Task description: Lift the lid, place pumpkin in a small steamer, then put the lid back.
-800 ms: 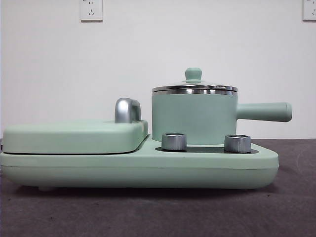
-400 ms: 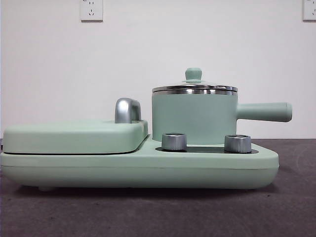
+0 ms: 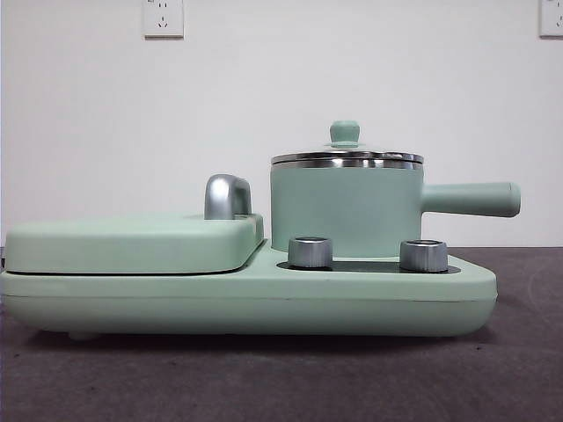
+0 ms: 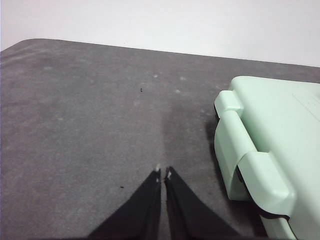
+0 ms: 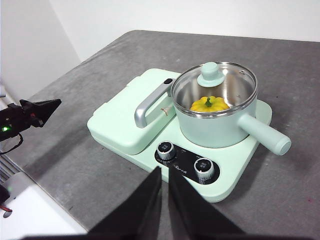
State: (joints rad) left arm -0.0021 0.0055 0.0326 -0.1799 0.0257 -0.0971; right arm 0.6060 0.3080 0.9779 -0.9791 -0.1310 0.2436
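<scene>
The pumpkin point(image 5: 209, 104) is sitting inside the small steamer point(image 3: 345, 211) under the seated lid point(image 3: 346, 155), so nothing seems left, both the left tool point(image 4: 163, 173) and right tool point(image 5: 164, 171) waiting clenched and empty.

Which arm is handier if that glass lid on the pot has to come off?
Probably right: the right claw faces the lid and small steamer. The left claw hangs over table beside the appliance, away from the pot.

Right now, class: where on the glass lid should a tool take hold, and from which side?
Grip the lid by its mint-green knob, coming straight down from above. The knob stands upright at the centre, narrow enough to pinch; the steel rim sits flush on the small steamer.
</scene>
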